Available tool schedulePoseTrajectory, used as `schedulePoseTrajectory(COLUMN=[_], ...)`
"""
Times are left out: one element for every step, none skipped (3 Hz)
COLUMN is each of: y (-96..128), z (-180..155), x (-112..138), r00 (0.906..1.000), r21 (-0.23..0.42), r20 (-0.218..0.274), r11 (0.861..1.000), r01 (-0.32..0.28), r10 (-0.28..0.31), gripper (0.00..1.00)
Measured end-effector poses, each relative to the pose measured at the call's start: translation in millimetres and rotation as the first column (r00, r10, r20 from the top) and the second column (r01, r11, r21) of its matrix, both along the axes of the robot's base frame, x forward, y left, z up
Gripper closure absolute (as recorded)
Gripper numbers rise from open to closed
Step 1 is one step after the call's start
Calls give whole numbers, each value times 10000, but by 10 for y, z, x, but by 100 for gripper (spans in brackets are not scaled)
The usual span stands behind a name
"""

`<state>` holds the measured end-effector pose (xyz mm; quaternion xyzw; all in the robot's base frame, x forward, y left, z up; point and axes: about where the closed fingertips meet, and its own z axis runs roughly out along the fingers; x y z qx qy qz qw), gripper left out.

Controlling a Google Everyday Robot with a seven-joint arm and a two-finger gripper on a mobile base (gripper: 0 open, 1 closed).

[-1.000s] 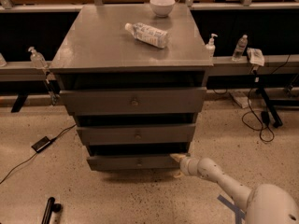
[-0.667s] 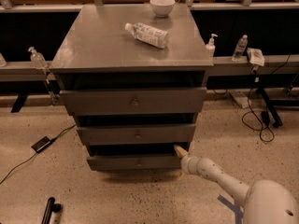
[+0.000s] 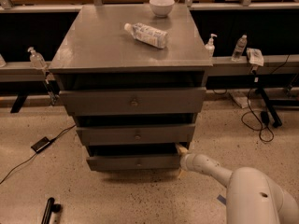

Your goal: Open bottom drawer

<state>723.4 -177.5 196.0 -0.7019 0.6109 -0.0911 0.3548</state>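
Note:
The bottom drawer (image 3: 135, 162) is the slimmest grey front of three, with a small round knob, at the foot of the grey cabinet (image 3: 93, 45). It stands slightly out, with a dark gap above it. My gripper (image 3: 180, 160) is at the drawer front's right end, reaching in from the lower right on a white arm (image 3: 210, 169). Its fingers stand apart, one fingertip (image 3: 181, 148) by the top edge of the front and the other by the bottom edge. I cannot tell whether they touch the front.
A white bowl (image 3: 162, 6) and a lying plastic bottle (image 3: 146, 35) rest on the cabinet top. Small bottles (image 3: 239, 47) stand on side ledges. Cables (image 3: 259, 120) trail on the floor at right, and a black device (image 3: 41, 144) with a cord at left.
My gripper has shifted slightly right along the bottom drawer's right end. The drawer has not visibly moved.

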Motion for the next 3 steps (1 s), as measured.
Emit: schedulePoseTrajectory(y=[43, 129, 345], z=[-213, -338, -446], x=[42, 82, 113], r00=[9994, 9986, 9951], r21=[312, 641, 291], r20=[-357, -495, -717], r11=[9995, 9978, 9974], r01=[-8, -179, -664], r10=[19, 211, 683], gripper=[0, 0, 21])
